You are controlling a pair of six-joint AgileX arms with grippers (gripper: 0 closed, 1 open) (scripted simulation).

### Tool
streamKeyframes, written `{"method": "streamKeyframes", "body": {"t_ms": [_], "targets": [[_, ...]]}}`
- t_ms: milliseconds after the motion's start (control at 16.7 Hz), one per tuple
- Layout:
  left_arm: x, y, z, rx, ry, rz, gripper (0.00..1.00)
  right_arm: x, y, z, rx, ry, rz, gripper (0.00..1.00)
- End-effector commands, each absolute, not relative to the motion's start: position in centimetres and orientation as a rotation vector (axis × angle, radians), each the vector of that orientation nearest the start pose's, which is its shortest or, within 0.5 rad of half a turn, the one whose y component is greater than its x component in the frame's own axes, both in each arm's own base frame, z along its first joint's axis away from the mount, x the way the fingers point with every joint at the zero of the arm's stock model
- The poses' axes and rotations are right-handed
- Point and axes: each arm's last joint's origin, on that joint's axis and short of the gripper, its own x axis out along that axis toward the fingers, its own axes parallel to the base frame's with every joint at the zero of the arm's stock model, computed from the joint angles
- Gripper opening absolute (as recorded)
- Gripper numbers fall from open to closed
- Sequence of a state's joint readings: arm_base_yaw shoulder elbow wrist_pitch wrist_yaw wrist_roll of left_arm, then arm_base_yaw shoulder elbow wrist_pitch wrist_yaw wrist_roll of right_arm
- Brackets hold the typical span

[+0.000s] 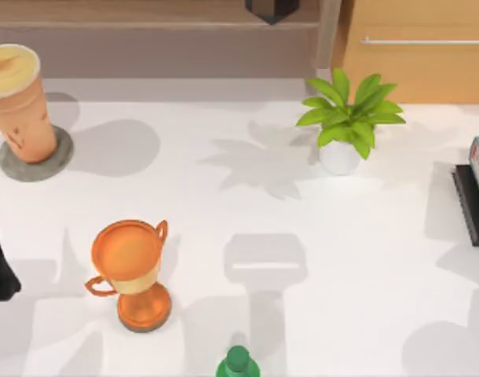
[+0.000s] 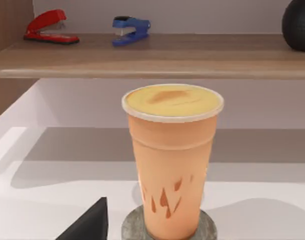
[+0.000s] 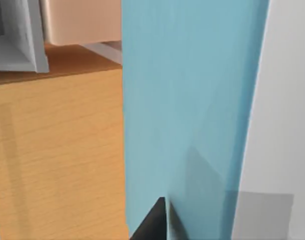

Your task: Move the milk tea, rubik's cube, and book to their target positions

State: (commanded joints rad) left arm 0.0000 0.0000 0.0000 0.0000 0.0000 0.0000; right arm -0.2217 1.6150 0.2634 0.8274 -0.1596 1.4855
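Milk tea (image 2: 171, 155) upright on stone coaster (image 2: 130, 227), just ahead of left end effector (image 2: 87, 225); finger spacing impossible to tell.

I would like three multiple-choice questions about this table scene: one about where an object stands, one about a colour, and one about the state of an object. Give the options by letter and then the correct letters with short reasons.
1. On what does the milk tea stand?
A. on a round grey coaster
B. on the black book
C. on the wooden shelf

2. What colour is the cap of the bottle at the near edge of the table?
A. red
B. green
C. white

3. In what state is the trophy?
A. lying on its side
B. turned upside down
C. standing upright on its base

Answers:
1. A: the coaster shows under the cup in the top view and in the left wrist view.
2. B: the bottle cap is green in the top view.
3. C: its open bowl faces up and its round foot rests on the table.
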Motion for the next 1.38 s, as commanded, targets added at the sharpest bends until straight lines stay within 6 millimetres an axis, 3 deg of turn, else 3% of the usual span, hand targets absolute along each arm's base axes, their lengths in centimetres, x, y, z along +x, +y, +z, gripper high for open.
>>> {"method": "streamKeyframes", "body": {"t_ms": [240, 1020, 1380], "targets": [[10.57, -0.12, 16.0, 0.0, 0.0, 0.0, 1.0, 22.95, -4.62, 8.62, 1.536, 0.39, -0.43, 0.0], [10.57, -0.12, 16.0, 0.0, 0.0, 0.0, 1.0, 22.95, -4.62, 8.62, 1.536, 0.39, -0.43, 0.98], [10.57, -0.12, 16.0, 0.0, 0.0, 0.0, 1.0, 22.95, -4.62, 8.62, 1.536, 0.39, -0.43, 1.0]]}}
